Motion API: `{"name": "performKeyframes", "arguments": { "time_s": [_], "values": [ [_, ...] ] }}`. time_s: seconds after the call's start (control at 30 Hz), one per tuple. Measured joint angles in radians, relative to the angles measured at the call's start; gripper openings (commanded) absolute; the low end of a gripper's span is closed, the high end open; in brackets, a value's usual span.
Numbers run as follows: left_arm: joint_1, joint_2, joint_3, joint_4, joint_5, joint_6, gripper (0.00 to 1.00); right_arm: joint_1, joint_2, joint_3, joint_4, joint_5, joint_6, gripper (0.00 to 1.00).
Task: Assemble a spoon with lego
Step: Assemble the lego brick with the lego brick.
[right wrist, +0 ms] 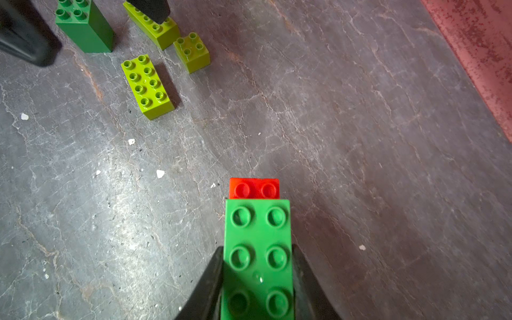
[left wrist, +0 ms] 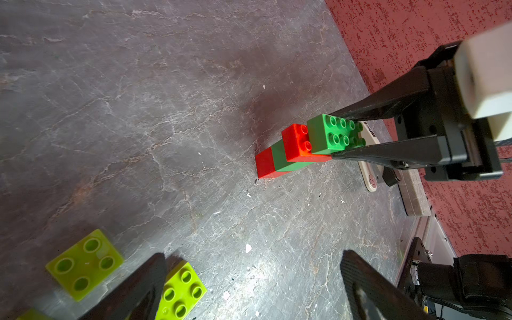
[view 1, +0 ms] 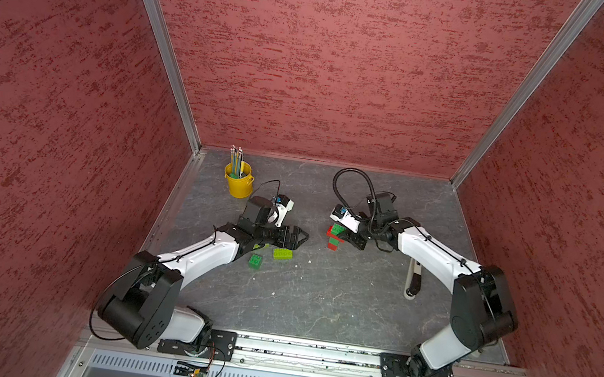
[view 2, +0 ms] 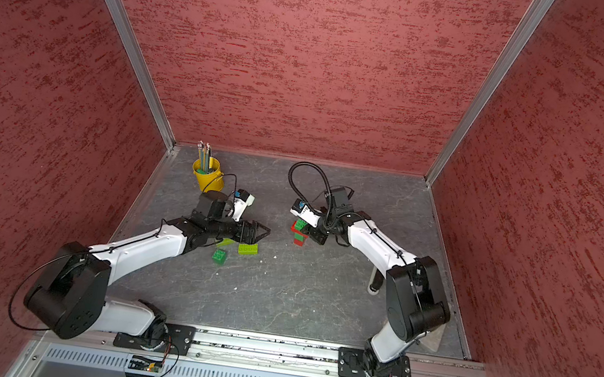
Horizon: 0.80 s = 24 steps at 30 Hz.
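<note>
The lego bricks are looking like glossy, smooth plastic; the desk is showing a matt, veined face, perhaps stone; the walls are looking rough.

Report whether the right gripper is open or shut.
Shut: the right gripper clamps the top green brick of the red-and-green stack, fingers pressed against both long sides.

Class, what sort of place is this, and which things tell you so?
Most likely a robot test booth. The left arm and right arm are bolted to a metal rail, red textured walls close in a grey table, and loose green bricks lie near a half-built brick stack.
</note>
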Motion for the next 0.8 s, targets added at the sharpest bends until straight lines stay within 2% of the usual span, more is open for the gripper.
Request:
{"name": "performKeyframes", "arguments": {
  "time_s": [0.6,0.8],
  "values": [
    [0.000,-0.017,-0.008,-0.013,-0.005,0.000,0.99,0.008,0.009,0.009,0.005,0.045,-0.004,0.10],
    [0.000,-0.017,-0.009,-0.014,-0.006,0.000,1.00,0.013,0.019,0.057,-0.078,0.081,-0.019,0.12]
  ]
}}
